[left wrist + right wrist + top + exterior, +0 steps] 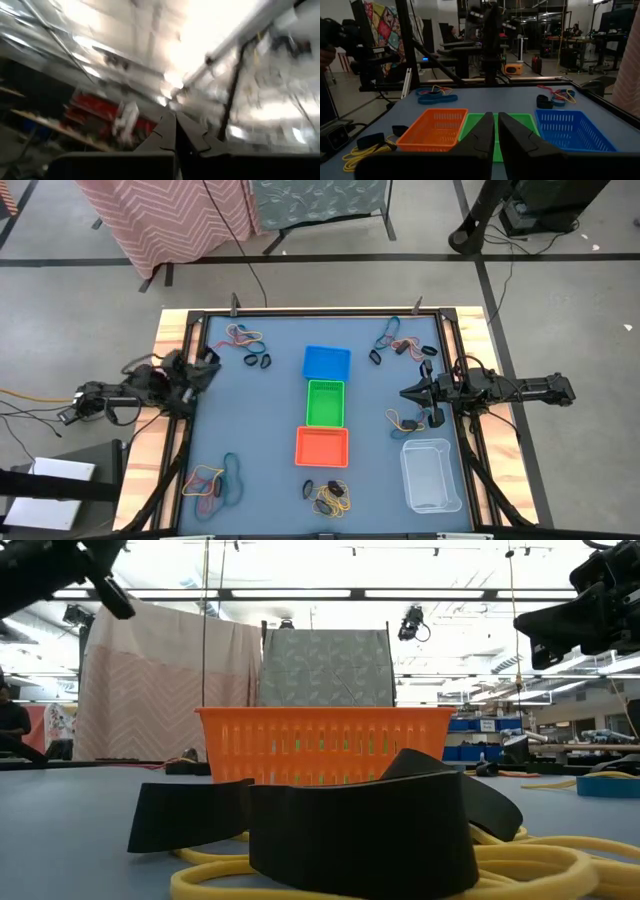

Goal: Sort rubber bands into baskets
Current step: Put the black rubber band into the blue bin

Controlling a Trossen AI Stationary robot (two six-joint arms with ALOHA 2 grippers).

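1. Baskets [325, 405] lined mid-table; rubber bands [330, 496] clustered around, none sorted yet.
2. Left gripper [205, 370] and right gripper [410, 393] at table edges, fingers together, empty, the left moving, the right still.

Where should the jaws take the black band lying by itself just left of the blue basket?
Probably across one long side of the black band, coming straight down from above: it lies flat on the mat as a small open loop, apart from the blue basket and the tangled bands, so one jaw could drop inside it.
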